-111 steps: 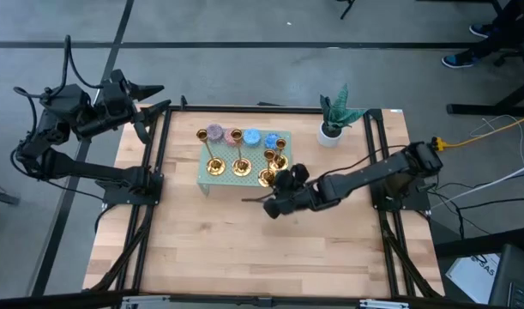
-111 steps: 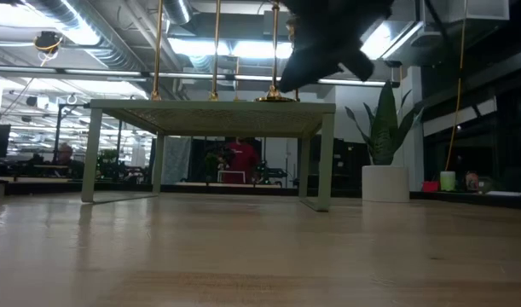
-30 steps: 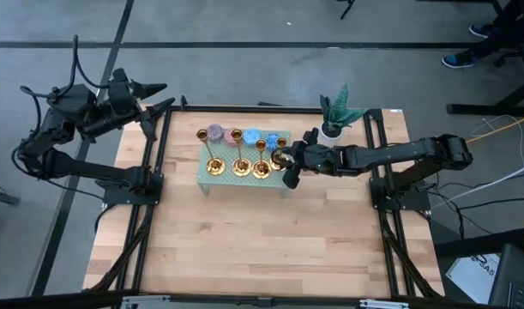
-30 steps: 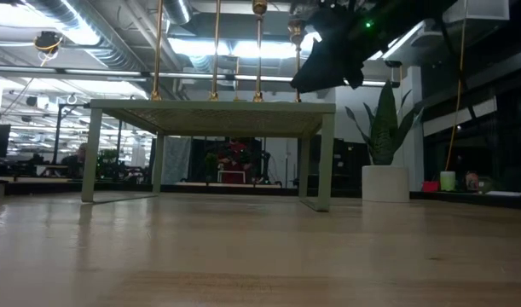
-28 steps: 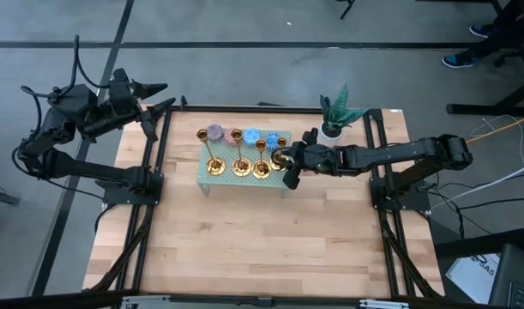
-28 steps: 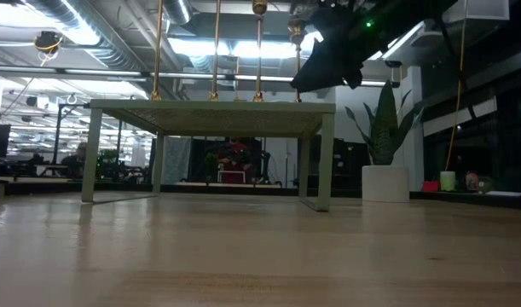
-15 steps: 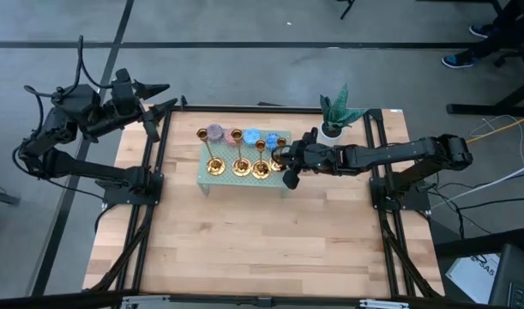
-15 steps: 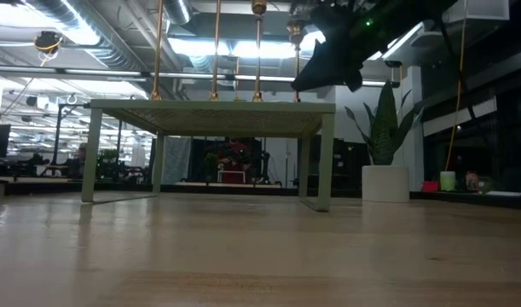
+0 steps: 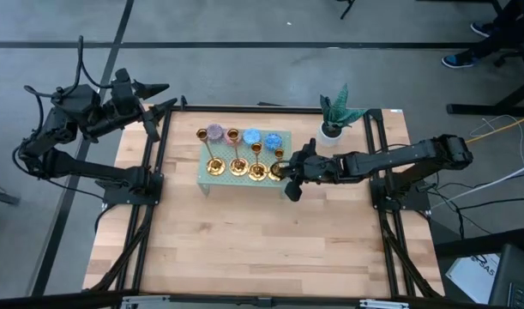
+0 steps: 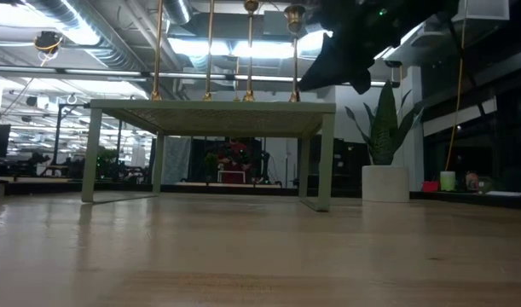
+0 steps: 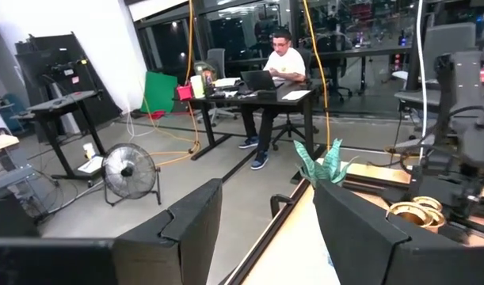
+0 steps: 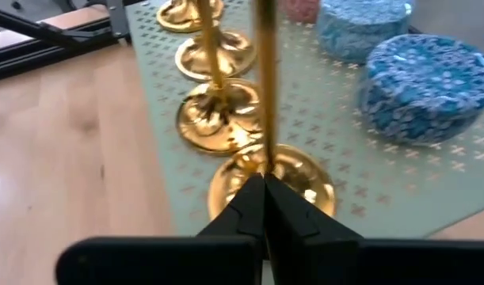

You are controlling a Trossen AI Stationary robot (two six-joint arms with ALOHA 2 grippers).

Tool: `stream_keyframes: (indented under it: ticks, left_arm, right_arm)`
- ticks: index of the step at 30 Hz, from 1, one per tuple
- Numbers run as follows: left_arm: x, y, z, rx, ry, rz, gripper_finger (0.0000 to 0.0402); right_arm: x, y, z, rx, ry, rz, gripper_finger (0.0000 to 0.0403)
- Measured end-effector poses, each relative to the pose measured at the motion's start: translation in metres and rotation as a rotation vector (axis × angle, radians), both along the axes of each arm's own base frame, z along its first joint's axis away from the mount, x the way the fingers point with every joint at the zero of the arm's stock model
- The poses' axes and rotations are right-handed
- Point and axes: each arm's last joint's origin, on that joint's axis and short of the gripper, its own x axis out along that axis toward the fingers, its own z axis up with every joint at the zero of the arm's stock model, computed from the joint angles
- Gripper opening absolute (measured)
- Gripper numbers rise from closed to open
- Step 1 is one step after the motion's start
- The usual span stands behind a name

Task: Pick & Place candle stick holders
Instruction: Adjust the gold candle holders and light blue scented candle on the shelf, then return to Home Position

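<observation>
Four gold candle stick holders stand in a row on the pale green perforated stand [image 9: 208,182]: bases at the left [image 9: 213,167], then [image 9: 237,166], [image 9: 256,171], and the rightmost one [image 9: 278,171]. My right gripper [image 9: 288,174] is shut on the rightmost holder at the stand's right near corner. In the right wrist view its round base [image 12: 293,184] rests on the stand. My left gripper [image 9: 155,97] is open and empty, beyond the table's far left corner. My right gripper pinches the rightmost holder's thin stem [image 12: 264,150] between its two fingers, low down, just above the flared base. The fingers slant down from the table's right side and lie across the stem. The holder stands upright with its base on the green stand.
Round speckled candles, purple-grey [image 9: 215,132], pink and two blue ones [image 9: 251,136] [image 9: 272,139], lie along the stand's far side. A potted plant [image 9: 334,118] stands at the table's far right. Bare wood [image 9: 262,249] lies nearer. A person [image 11: 281,62] sits at a desk in the room.
My right gripper has moved toward the table's near edge with the rightmost holder, from beside the blue candles into line with the other three bases. The holder has stayed upright. The two middle holders have shifted slightly toward the table's left.
</observation>
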Motion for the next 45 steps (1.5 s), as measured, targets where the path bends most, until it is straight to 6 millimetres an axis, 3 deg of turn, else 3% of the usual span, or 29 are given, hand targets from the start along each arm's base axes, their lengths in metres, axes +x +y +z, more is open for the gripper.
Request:
stream_keyframes:
  ticks: [14,22,28,36,39,45]
  left_arm:
    - [0.000,0.000,0.000,0.015,0.011,0.007,0.0200]
    - [0.000,0.000,0.000,-0.001,-0.001,0.000,0.0200]
    - [-0.009,-0.003,0.002,0.027,-0.009,-0.080,0.0200]
    - [-0.020,-0.008,0.003,0.024,-0.046,-0.209,0.0200]
    - [-0.020,-0.008,0.003,0.013,-0.055,-0.206,0.0200]
    - [-0.020,-0.008,0.003,-0.057,-0.094,-0.198,0.0200]
  right_arm:
    - [-0.002,0.014,-0.001,0.070,0.023,0.041,0.0007]
    - [-0.006,0.019,0.025,0.070,0.031,0.153,0.0004]
    - [-0.031,0.007,0.059,0.212,-0.066,0.355,0.0008]
    - [-0.059,-0.012,0.091,0.194,-0.204,0.513,0.0009]
    - [-0.066,-0.017,0.090,0.163,-0.213,0.556,0.0011]
    - [-0.086,-0.027,0.059,0.190,-0.239,0.595,0.0006]
